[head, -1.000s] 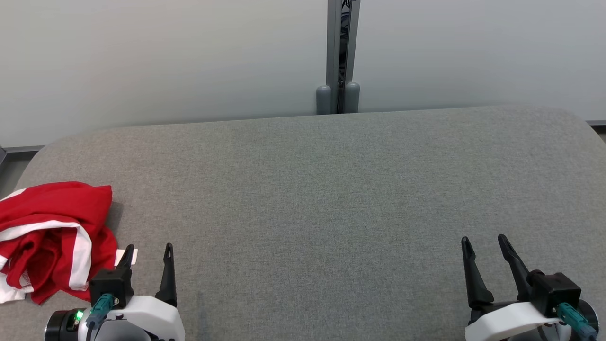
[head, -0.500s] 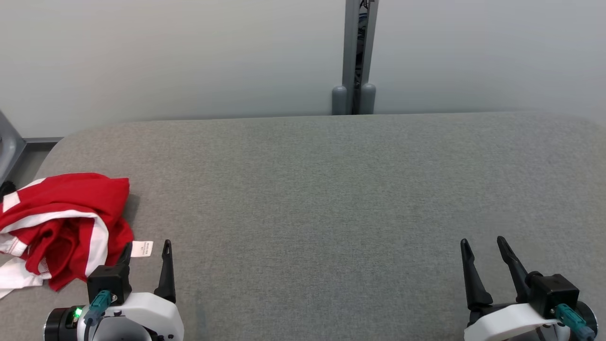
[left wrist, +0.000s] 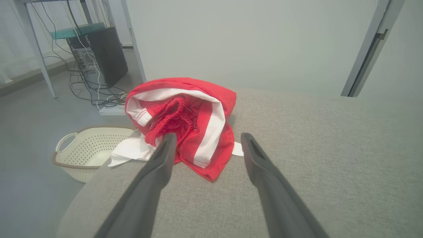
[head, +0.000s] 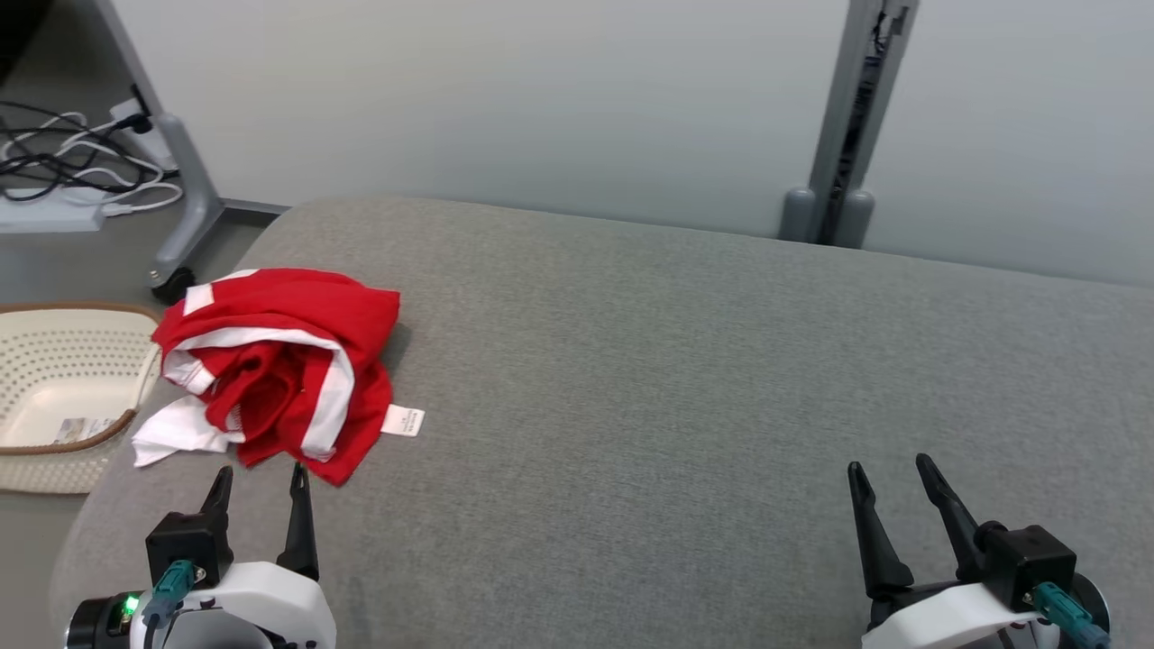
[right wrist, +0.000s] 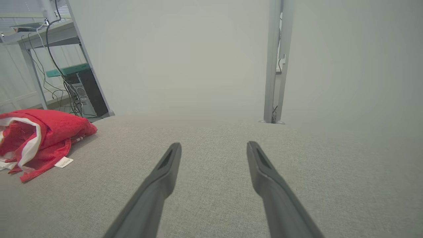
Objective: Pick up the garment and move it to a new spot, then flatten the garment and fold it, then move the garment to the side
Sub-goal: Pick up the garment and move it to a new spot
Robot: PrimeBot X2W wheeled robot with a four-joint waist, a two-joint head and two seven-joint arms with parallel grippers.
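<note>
grey table [head: 676, 361] bears crumpled garment [head: 279, 370] (basket [head: 54, 397] just beside).

Red, white-striped garment [head: 279, 370]; grey table [head: 685, 379]

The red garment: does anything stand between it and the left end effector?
Nothing visible does. The left end effector, open, points straight at the garment, which lies crumpled on the grey surface just ahead of it. The basket stands off to the side.
</note>
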